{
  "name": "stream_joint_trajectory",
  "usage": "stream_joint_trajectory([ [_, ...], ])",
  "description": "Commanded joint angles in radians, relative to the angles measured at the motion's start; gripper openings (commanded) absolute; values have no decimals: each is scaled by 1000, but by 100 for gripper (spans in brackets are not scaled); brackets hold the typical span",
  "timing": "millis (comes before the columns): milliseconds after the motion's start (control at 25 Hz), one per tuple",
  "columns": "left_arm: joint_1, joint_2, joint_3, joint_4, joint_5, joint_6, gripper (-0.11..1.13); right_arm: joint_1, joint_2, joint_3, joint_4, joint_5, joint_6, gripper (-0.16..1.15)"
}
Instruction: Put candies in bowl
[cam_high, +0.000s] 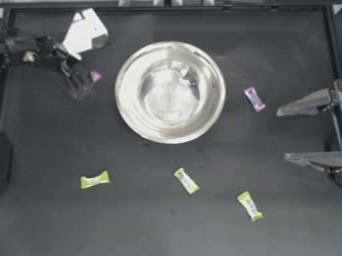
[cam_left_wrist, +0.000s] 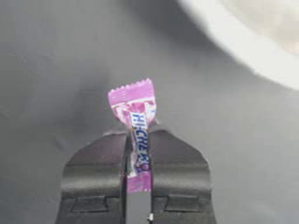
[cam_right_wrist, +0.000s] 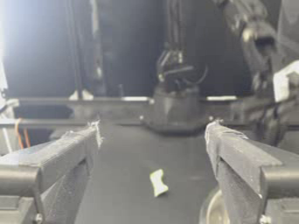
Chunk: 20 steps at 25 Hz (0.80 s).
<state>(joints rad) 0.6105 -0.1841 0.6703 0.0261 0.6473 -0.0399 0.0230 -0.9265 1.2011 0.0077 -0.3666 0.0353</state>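
Note:
The silver bowl (cam_high: 127, 92) sits in the middle of the table, and its rim (cam_left_wrist: 251, 48) also shows in the left wrist view. To the left of the bowl, my left gripper (cam_high: 90, 79) is shut on a pink-purple candy (cam_high: 97, 76). That candy (cam_left_wrist: 133, 103) sticks out upright between the jaws of the left gripper (cam_left_wrist: 138, 133). A second pink-purple candy (cam_high: 254, 98) lies right of the bowl. Three yellow-green candies (cam_high: 95, 180) (cam_high: 186, 180) (cam_high: 250, 206) lie along the front. My right gripper (cam_high: 288, 134) stands open at the right edge. One yellow-green candy (cam_right_wrist: 158, 182) lies beyond the right gripper (cam_right_wrist: 154, 131).
A white part of the left arm (cam_high: 85, 32) sits at the back left. The table's back rail (cam_high: 174, 6) runs along the top. Bare table lies between the bowl and the front candies.

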Motion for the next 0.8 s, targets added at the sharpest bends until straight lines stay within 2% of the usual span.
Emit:
stream_joint_trajectory([
  [40,-25,-80,-66,0,-3,5,34,0,11,-9,5,-2,0,100],
  [160,-71,-77,-123,-3,-18,14,33,0,11,-9,14,0,-2,100],
  [320,-132,-49,-181,-9,-89,25,32,0,11,-6,15,0,-2,100],
  [480,-190,2,-215,-51,-167,60,32,0,11,-5,15,2,-2,100],
  [680,-204,75,-250,-107,-232,124,33,0,11,-6,15,2,-2,100],
  [800,-204,137,-282,-117,-244,150,33,0,11,-2,15,2,0,100],
])
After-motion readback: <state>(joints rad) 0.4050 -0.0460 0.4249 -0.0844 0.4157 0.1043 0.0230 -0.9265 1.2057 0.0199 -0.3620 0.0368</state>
